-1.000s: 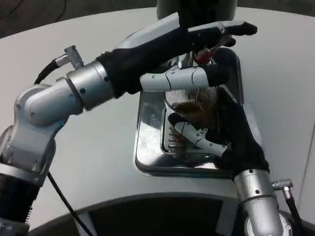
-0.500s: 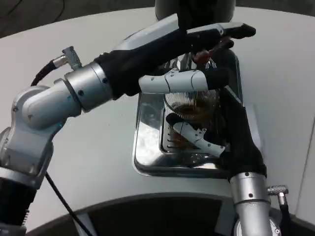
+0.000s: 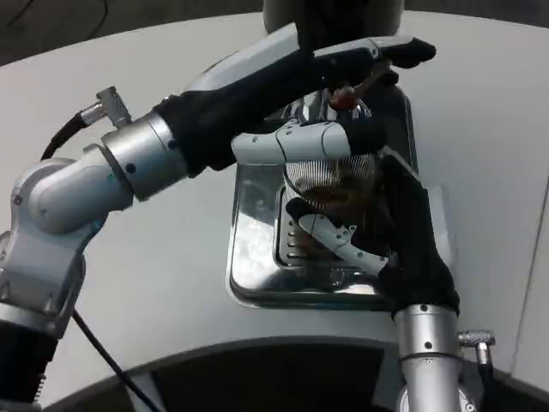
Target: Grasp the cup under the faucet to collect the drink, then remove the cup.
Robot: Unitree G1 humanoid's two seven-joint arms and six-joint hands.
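Note:
A clear ribbed cup (image 3: pixel 330 182) holding brown drink stands over the steel drip tray (image 3: pixel 253 257), under the faucet (image 3: pixel 322 105). My right hand (image 3: pixel 390 232) comes from below and wraps the cup, a white finger across its front and the black palm on its right side. My left hand (image 3: pixel 343 81) reaches in from the left above the cup. Its upper fingers lie on the red tap lever (image 3: pixel 350 93), and a white finger crosses just over the cup's rim. The cup's base is hidden behind my right hand's fingers.
The dark dispenser body (image 3: pixel 330 13) rises at the back behind the tray. My left forearm (image 3: pixel 129 163) crosses the left half of the white table (image 3: pixel 129 300). A black cable (image 3: pixel 103 343) hangs below it near the table's front edge.
The whole picture has drifted slightly left and up, so the camera moved. Both hands keep their places on the lever and the cup.

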